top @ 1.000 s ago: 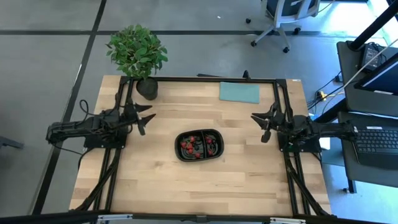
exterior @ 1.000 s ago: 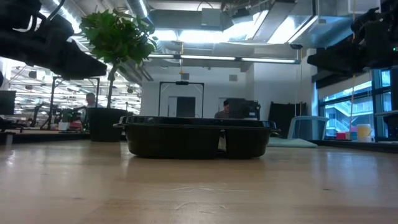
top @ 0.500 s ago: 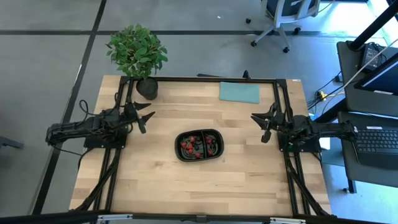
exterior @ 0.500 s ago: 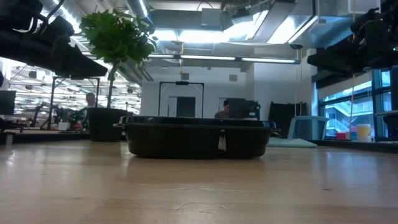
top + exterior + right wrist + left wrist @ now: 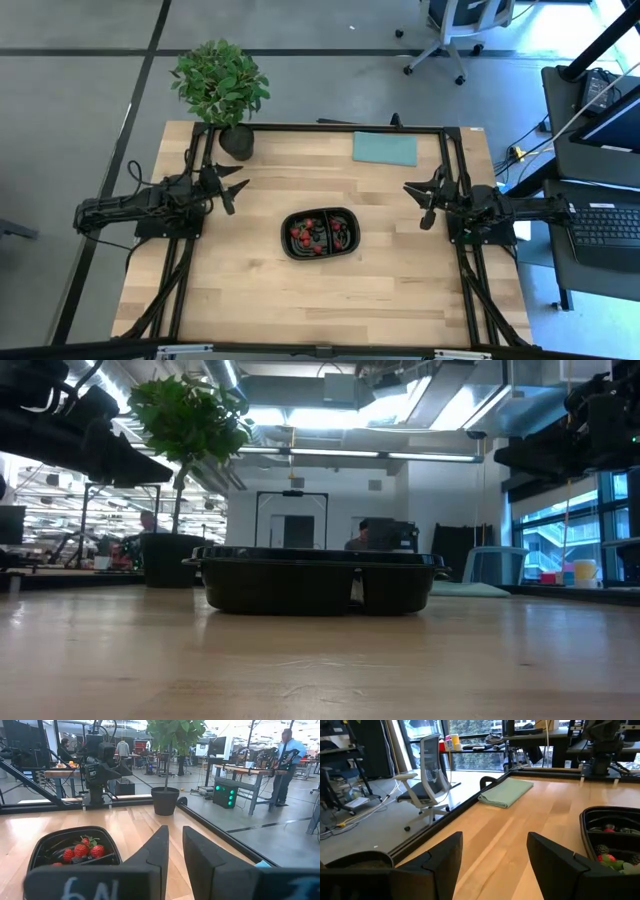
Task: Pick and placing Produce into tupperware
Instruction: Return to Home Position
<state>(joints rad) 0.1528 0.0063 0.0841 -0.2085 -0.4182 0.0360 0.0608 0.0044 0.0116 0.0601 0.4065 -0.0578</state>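
The black tupperware (image 5: 285,232) sits at the middle of the wooden table; it also shows in the low view (image 5: 315,585). Produce (image 5: 312,235) lies inside it: red strawberries with green tops (image 5: 82,851) and dark berries. My left gripper (image 5: 237,188) hangs open at the table's left, clear of the table and pointing level toward the teal cloth, with nothing between its fingers (image 5: 495,855). My right gripper (image 5: 422,203) hangs at the table's right, level, shut but for a thin slit (image 5: 175,852), holding nothing.
A potted green plant (image 5: 222,90) stands at the far left corner. A teal cloth (image 5: 385,148) lies flat at the far edge, right of centre. Black frame rails (image 5: 320,127) border the table. Bare wood surrounds the tray. A person (image 5: 287,750) stands far off in the room.
My left gripper has rolled a little about the line it points along, staying in place. The tray and the produce have not moved.
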